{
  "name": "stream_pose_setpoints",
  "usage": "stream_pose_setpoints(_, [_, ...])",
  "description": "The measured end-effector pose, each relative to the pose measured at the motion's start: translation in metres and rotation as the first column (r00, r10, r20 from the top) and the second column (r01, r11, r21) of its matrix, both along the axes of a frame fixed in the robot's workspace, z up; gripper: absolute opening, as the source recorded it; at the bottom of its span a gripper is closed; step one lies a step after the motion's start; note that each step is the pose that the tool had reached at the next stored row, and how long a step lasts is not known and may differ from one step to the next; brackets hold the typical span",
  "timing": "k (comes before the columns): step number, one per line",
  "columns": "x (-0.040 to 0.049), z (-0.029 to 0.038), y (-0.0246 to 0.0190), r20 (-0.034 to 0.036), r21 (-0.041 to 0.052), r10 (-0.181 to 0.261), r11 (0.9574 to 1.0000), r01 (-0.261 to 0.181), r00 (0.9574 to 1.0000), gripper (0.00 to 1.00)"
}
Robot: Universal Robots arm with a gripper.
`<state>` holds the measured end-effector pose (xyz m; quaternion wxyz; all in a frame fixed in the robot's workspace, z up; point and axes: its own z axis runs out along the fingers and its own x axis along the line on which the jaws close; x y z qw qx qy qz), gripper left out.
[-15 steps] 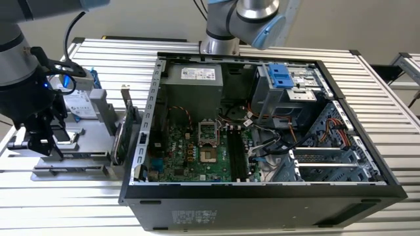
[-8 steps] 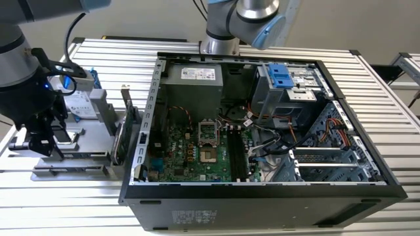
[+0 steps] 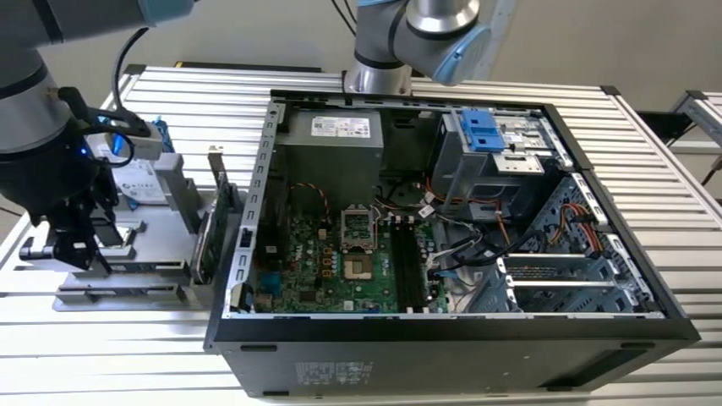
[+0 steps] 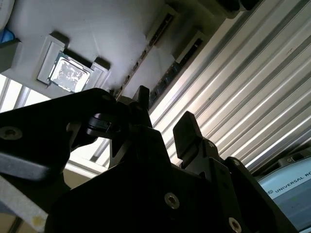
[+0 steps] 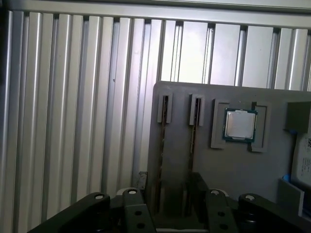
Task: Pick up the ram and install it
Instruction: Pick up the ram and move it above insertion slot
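Note:
Two thin ram sticks stand on edge in narrow slots of a grey parts holder [image 5: 233,170]: one ram [image 5: 162,150] and a second [image 5: 193,145] beside it. In the second wrist view they appear as the ram [image 4: 142,57] and its neighbour [image 4: 167,77]. My gripper [image 5: 167,187] hovers just above them, open, with one finger [image 5: 141,180] outside the first stick and the other near the second. The gap between the fingers shows at the gripper [image 4: 163,119]. In the exterior view the gripper [image 3: 81,245] hangs over the holder [image 3: 158,224] on the exterior view's left.
An open computer case [image 3: 451,334] lies in the middle, its motherboard [image 3: 327,262] showing black memory slots [image 3: 407,262]. A processor chip [image 5: 239,124] sits in the holder, along with a hard drive [image 3: 141,182] and an upright expansion card [image 3: 215,228]. Ribbed aluminium table [image 5: 73,121] surrounds everything.

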<state>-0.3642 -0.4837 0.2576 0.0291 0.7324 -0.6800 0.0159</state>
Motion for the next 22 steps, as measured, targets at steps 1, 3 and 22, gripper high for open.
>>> stream_pose_setpoints(1, [-0.0001,-0.0003,0.0001,-0.0001,-0.0001,0.0,1.0,0.0,1.0,1.0])
stream_pose_setpoints(3, [-0.0006,-0.0013,0.0004,0.0001,0.0001,0.0,1.0,0.0,1.0,1.0])
stream_pose_setpoints(22, [-0.0039,-0.0208,0.0005,0.0,-0.0011,0.0,1.0,0.0,1.0,1.0])
